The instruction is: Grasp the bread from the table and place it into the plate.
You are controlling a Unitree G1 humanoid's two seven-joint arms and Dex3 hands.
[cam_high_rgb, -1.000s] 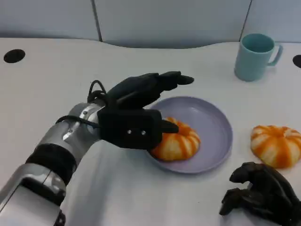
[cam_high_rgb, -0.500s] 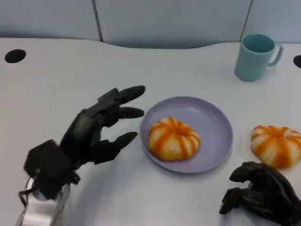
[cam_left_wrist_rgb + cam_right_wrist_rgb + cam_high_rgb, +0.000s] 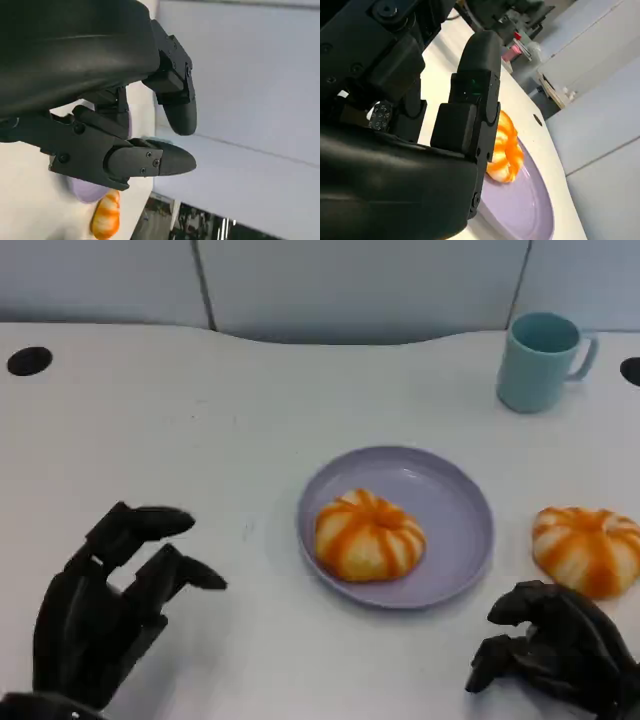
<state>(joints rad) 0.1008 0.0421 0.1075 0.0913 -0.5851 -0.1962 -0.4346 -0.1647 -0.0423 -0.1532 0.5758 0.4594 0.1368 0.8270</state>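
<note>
Bread (image 3: pixel 369 536) sits on the plate (image 3: pixel 455 510), a bit left of the plate's centre, touching nothing else. Orange with pale stripes, round, ridged. Right wrist view shows the same bread (image 3: pixel 506 148) lying on the lavender plate (image 3: pixel 530 205), partly hidden behind that hand's finger.

Plate is on the white desk (image 3: pixel 200 420), roughly mid-scene.

Left robot hand (image 3: pixel 105 610): near left corner of the desk, well apart from the plate. Closing, fingers still apart and pointing toward the plate, nothing between them. Left wrist view agrees: left robot hand's fingers (image 3: pixel 150 160) apart with only wall behind them; a sliver of plate (image 3: pixel 87 190) and bread (image 3: pixel 106 217) shows beyond.

Right robot hand (image 3: pixel 555 650): near right corner, resting on or just above the desk, can't tell which. Fingers curled inward, nothing held. Right wrist view shows its finger (image 3: pixel 470 107) bent down in front of the plate.

Second bread (image 3: pixel 588 548) on the bare desk to the right of the plate, just beyond the right robot hand, near it but not touching in the head view. Same orange striped look.

Teal mug (image 3: pixel 540 360) upright at far right of the desk, handle to the right, well apart from the plate.

Dark round hole (image 3: pixel 28 360) in the desk at far left.
</note>
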